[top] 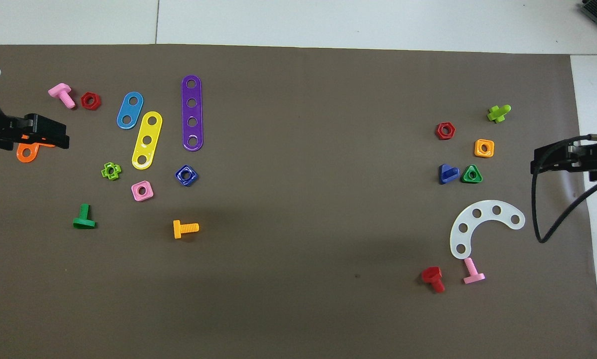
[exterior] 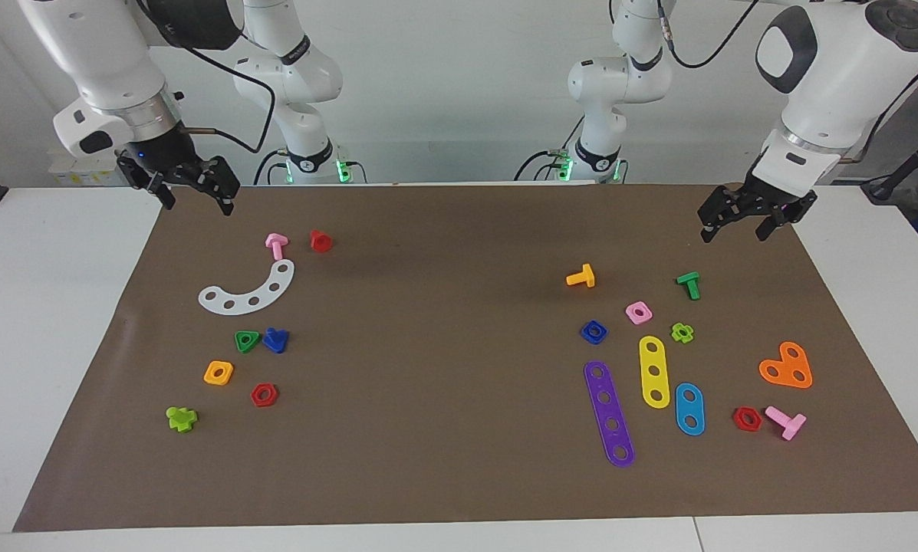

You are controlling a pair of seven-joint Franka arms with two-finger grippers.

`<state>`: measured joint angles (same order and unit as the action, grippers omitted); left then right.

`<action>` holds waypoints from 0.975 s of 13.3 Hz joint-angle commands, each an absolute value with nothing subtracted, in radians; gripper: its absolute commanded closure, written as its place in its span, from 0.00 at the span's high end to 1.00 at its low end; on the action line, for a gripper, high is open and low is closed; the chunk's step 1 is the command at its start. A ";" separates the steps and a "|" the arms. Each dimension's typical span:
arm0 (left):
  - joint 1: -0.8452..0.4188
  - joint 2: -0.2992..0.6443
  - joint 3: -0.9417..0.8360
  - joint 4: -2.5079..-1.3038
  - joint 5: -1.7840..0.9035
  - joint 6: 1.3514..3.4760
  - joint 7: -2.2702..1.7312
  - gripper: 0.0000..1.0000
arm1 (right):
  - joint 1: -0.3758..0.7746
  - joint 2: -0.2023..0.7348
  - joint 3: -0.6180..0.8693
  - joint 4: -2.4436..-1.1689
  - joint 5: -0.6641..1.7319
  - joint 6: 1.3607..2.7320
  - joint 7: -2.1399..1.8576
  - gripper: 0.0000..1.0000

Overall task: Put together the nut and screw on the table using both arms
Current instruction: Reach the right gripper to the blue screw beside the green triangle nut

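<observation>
The dark-blue nut (exterior: 593,331) (top: 186,175) lies on the brown mat (exterior: 443,322) toward the left arm's end, beside a pink square nut (exterior: 638,312). The dark-blue screw (exterior: 275,340) (top: 448,173) lies toward the right arm's end, touching a green triangular nut (exterior: 247,340). My left gripper (exterior: 735,232) (top: 49,137) hangs open and empty in the air over the mat's left-arm end. My right gripper (exterior: 198,205) (top: 540,163) hangs open and empty over the mat's right-arm end. Neither touches a part.
Near the nut lie purple (exterior: 609,413), yellow (exterior: 654,371) and blue (exterior: 689,409) hole strips, an orange screw (exterior: 581,277) and a green screw (exterior: 689,284). Near the screw lie a white curved strip (exterior: 248,291), an orange nut (exterior: 218,372) and a red hex nut (exterior: 264,394).
</observation>
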<state>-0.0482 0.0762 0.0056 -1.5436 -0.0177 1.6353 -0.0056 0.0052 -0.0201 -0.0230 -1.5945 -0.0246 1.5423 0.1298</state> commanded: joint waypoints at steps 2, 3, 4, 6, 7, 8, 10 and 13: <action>-0.057 0.034 0.014 -1.600 -0.023 1.660 0.002 1.00 | -0.012 -0.021 -0.023 -1.586 -0.023 1.539 0.095 1.00; -0.058 0.031 0.014 -1.606 -0.023 1.658 0.000 1.00 | -0.011 -0.025 -0.023 -1.594 -0.025 1.539 0.107 1.00; -0.058 0.026 0.012 -1.615 -0.023 1.660 -0.002 1.00 | -0.012 -0.026 -0.023 -1.595 -0.025 1.539 0.103 1.00; -0.058 0.026 0.008 -1.615 -0.021 1.658 0.000 1.00 | -0.032 -0.028 -0.023 -1.595 -0.023 1.537 0.091 1.00; -0.060 0.026 0.006 -1.615 -0.021 1.657 0.000 1.00 | -0.031 -0.028 -0.023 -1.595 -0.026 1.539 0.089 1.00; -0.060 0.026 0.005 -1.615 -0.021 1.654 0.002 1.00 | -0.031 -0.028 -0.021 -1.595 -0.025 1.539 0.072 1.00; -0.072 0.022 0.003 -1.624 -0.021 1.651 0.000 1.00 | -0.031 -0.028 -0.021 -1.598 -0.018 1.539 0.026 1.00; -0.087 0.011 0.002 -1.655 -0.023 1.658 0.000 1.00 | -0.021 -0.064 -0.020 -1.702 -0.011 1.642 -0.011 1.00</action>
<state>-0.0703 0.0529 -0.0086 -1.5958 -0.0177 1.6356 -0.0048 -0.0169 -0.0213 -0.0258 -1.6111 -0.0224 1.5726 0.0254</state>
